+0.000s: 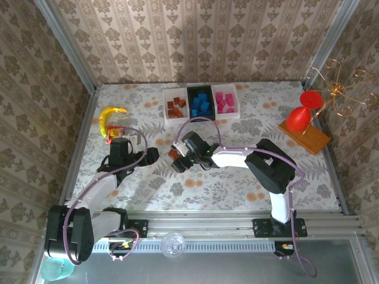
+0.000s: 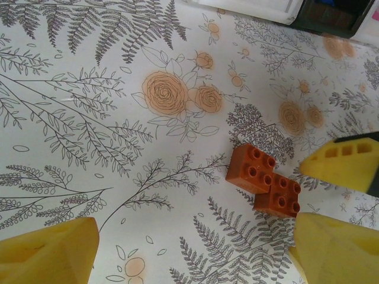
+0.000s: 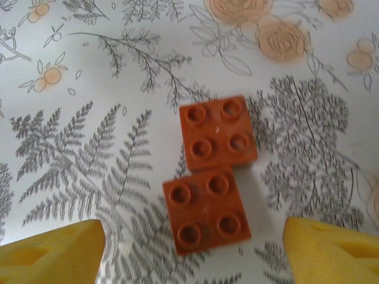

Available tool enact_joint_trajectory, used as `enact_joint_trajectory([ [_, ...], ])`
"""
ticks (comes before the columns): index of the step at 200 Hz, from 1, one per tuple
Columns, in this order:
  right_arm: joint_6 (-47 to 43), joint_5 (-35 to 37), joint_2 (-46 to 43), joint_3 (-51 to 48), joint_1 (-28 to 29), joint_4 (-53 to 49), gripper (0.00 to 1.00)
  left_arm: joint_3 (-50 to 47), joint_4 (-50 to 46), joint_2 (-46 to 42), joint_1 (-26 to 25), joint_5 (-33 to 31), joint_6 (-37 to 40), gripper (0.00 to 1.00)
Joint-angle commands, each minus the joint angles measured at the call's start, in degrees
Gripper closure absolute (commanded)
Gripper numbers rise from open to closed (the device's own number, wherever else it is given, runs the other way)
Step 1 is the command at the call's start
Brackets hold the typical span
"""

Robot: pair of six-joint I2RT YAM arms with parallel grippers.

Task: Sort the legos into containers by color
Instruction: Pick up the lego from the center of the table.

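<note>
Two brown-orange legos (image 3: 218, 133) (image 3: 207, 210) lie touching, studs up, on the flowered tablecloth. My right gripper (image 3: 192, 257) is open above them, its yellow fingers (image 3: 50, 254) wide to either side of the nearer brick. In the top view the right gripper (image 1: 179, 158) hovers at the bricks (image 1: 173, 152). My left gripper (image 1: 151, 155) is open just to their left. Its wrist view shows the same pair (image 2: 251, 168) (image 2: 278, 195) ahead of its right finger (image 2: 337, 248). The containers stand at the back: brown bricks in the left white tray (image 1: 176, 108), blue in the black one (image 1: 199, 103), pink in the right white one (image 1: 225, 102).
A yellow banana (image 1: 111, 116) and a small red-and-yellow toy (image 1: 109, 137) lie at the left, close behind the left arm. An orange board (image 1: 308, 137) with a red stand (image 1: 302, 113) and a wire ornament (image 1: 340, 89) sits at the right.
</note>
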Motion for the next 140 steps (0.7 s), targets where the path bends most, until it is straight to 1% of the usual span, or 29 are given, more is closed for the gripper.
enact_joint_trajectory([
  [1,-3.2,-1.2,2.3,3.3,0.2,-0.4,0.25,-0.3,1.4,-0.7,0.5,1.4,-1.1,0.13],
  [17,-3.9,-1.1,3.5,4.1,0.2,-1.7,0.35,-0.3,1.4,-0.8,0.6,1.4,-1.1,0.13],
  [30,-4.2,-0.9,3.6,4.0,0.2,-2.4,0.40,-0.2,1.4,-0.7,0.6,1.5,-1.1,0.13],
  [65,-4.9,-1.0,3.9,2.9,0.2,-2.5,0.44,-0.1,1.9,-0.4,0.6,1.7,-1.2,0.13],
  [94,-4.7,-0.6,3.9,2.4,0.2,-1.8,0.54,0.3,2.0,-0.1,0.5,2.1,-1.4,0.14],
  [121,-4.7,-0.2,0.9,0.7,0.1,-0.9,0.61,0.7,2.3,-0.1,0.4,2.7,-1.7,0.14],
  [140,-4.4,0.8,-2.9,-1.7,-0.5,-0.3,0.63,1.2,2.7,0.1,0.2,3.2,-2.1,0.14],
])
